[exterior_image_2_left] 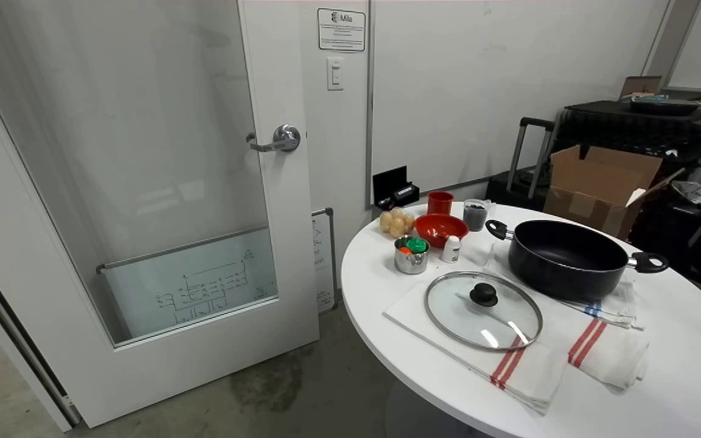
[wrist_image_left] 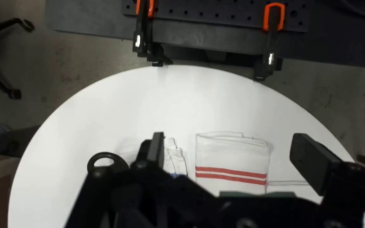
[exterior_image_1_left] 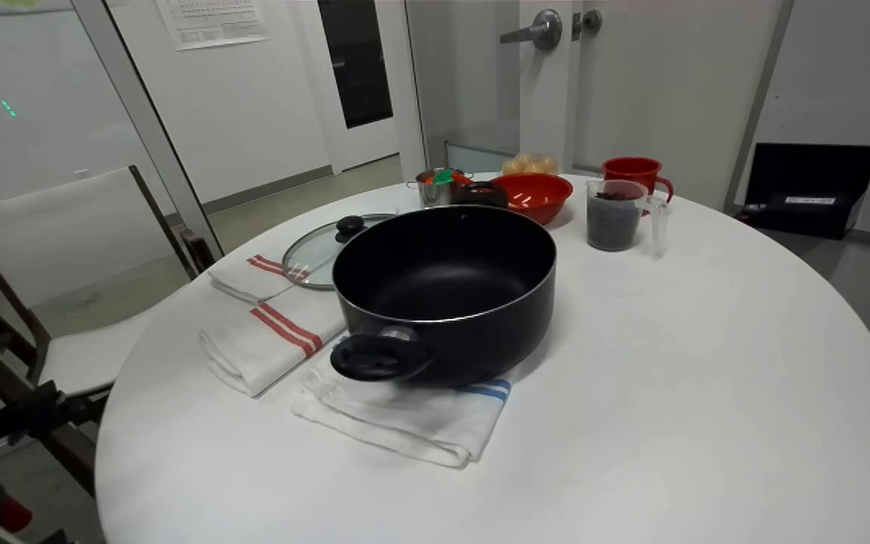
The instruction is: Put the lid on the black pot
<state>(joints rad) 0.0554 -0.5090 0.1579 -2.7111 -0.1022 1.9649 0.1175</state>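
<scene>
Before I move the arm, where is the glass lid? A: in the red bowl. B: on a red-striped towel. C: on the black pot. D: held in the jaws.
B: an exterior view shows the glass lid flat on a red-striped towel, beside the uncovered black pot.

Lid partly hidden behind black pot in an exterior view, hand cut off in wrist view

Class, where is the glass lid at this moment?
In an exterior view, the glass lid lies on a red-striped white towel, to the lower left of the black pot in the picture; the small metal pot stands beyond the lid.
</scene>
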